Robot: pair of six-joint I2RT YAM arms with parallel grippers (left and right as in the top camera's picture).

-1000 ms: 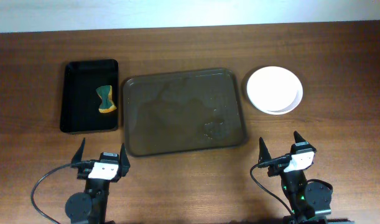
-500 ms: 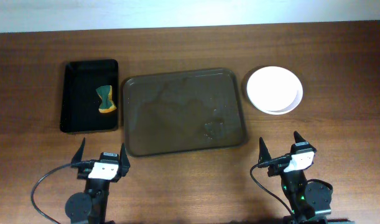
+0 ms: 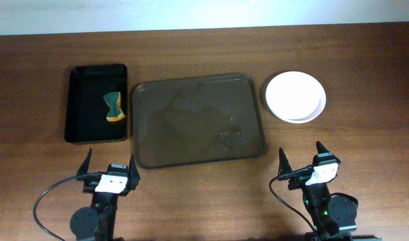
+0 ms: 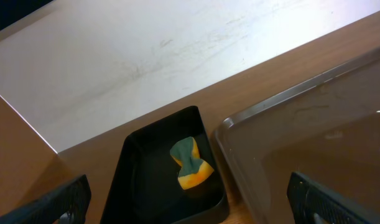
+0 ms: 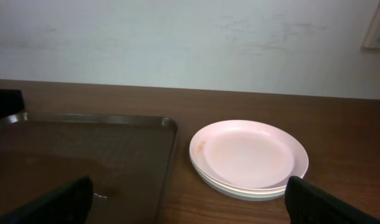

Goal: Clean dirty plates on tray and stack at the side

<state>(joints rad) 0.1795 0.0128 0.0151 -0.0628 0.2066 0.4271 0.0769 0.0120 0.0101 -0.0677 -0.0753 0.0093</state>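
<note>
The white plates [image 3: 296, 96] sit in one stack on the table, right of the dark brown tray [image 3: 197, 120]. The stack also shows in the right wrist view [image 5: 249, 157], with a faint orange mark on the top plate's left rim. The tray holds no plates and has wet streaks; it also shows in the right wrist view [image 5: 84, 155] and the left wrist view [image 4: 314, 124]. My left gripper [image 3: 110, 164] is open and empty near the front edge, below the tray's left corner. My right gripper [image 3: 302, 158] is open and empty, in front of the plates.
A smaller glossy black tray [image 3: 97, 102] stands left of the brown tray and holds a green and yellow sponge [image 3: 113, 106], also seen in the left wrist view [image 4: 191, 163]. A pale wall runs behind the table's far edge.
</note>
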